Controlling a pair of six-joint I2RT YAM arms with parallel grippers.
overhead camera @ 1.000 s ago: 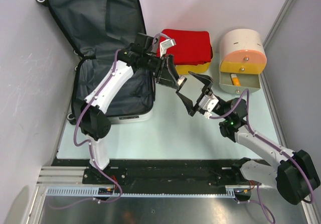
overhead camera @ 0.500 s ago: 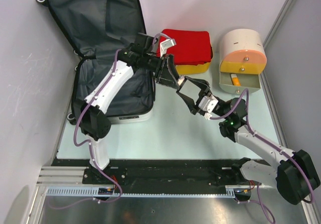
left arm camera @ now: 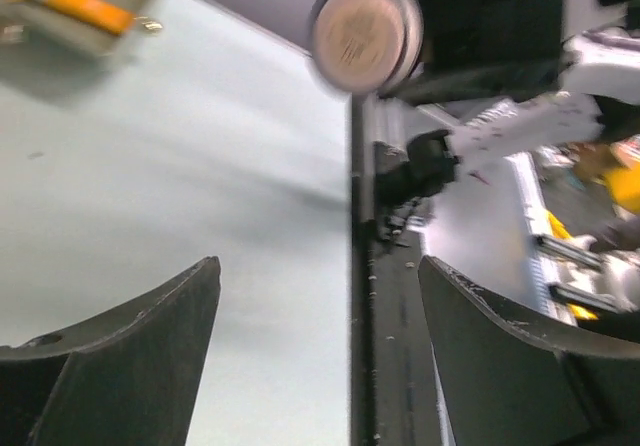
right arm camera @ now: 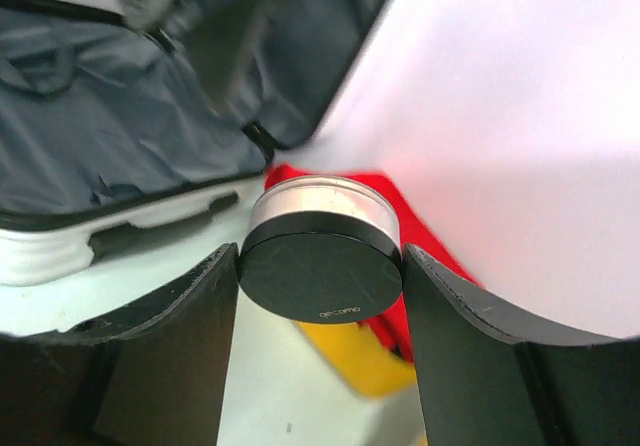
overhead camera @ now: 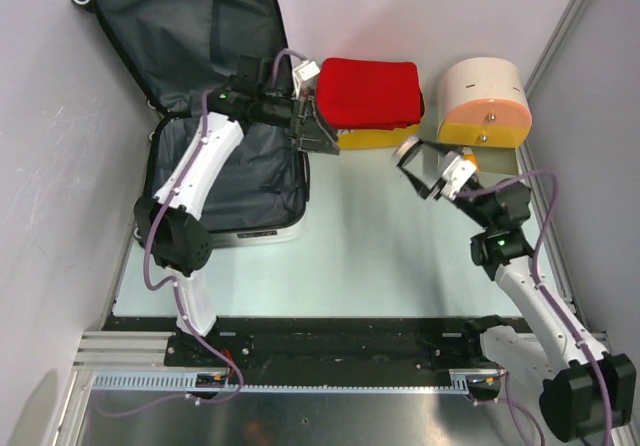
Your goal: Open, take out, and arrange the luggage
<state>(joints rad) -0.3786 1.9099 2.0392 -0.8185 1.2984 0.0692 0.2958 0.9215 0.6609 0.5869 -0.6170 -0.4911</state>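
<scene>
The luggage (overhead camera: pixel 250 181) lies open at the left, its dark grey lining showing and its lid (overhead camera: pixel 190 36) leaning on the back wall. It also fills the upper left of the right wrist view (right arm camera: pixel 110 136). My left gripper (overhead camera: pixel 318 134) hovers at the luggage's right edge, open (left arm camera: pixel 318 262) with nothing between its fingers. My right gripper (overhead camera: pixel 413 156) is in mid-air in front of the drawer box, shut (right arm camera: pixel 320 266) on a round tin (right arm camera: pixel 322 276) with a black lid and silver side. The same tin (left arm camera: pixel 365 34) shows in the left wrist view.
A yellow basket (overhead camera: pixel 365 138) holding a red cloth (overhead camera: pixel 368 91) stands behind the middle of the table. At the back right is a round cream-and-orange drawer box (overhead camera: pixel 485 101). Its open drawer (left arm camera: pixel 80 1) holds an orange item. Purple walls close in the left and back.
The two grippers met mid-table around the tin. The left one opened and drew back toward the luggage. The right arm swung right toward the drawer box with the tin in its jaws.
</scene>
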